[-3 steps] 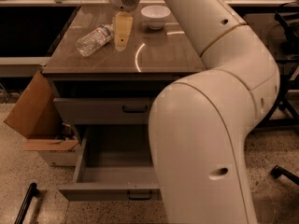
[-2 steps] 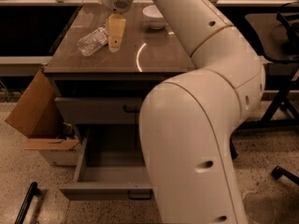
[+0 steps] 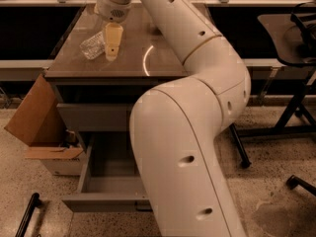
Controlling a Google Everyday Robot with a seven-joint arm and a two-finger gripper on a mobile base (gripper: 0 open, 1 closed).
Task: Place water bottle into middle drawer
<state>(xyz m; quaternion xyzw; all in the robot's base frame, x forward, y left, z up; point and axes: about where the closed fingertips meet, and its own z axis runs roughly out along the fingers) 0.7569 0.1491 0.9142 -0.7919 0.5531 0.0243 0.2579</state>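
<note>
Water bottle (image 3: 93, 45) on countertop (image 3: 84, 67), jaws beside

Just the one camera on this rig. It sits high and looks down and forward at the front of the cabinet (image 3: 94, 116), as if from over the robot's own shoulder. It's pretty close in: the arm (image 3: 187, 147) bulks up right in front of the lens and fills the frame from centre down to 5 o'clock. The tabletop (image 3: 158, 58) lands at 11 to 12 o'clock, with the gripper (image 3: 112, 53) over it at 11. The open drawer (image 3: 106, 184) shows at 7 o'clock and the floor (image 3: 276, 191) at 4.
</note>
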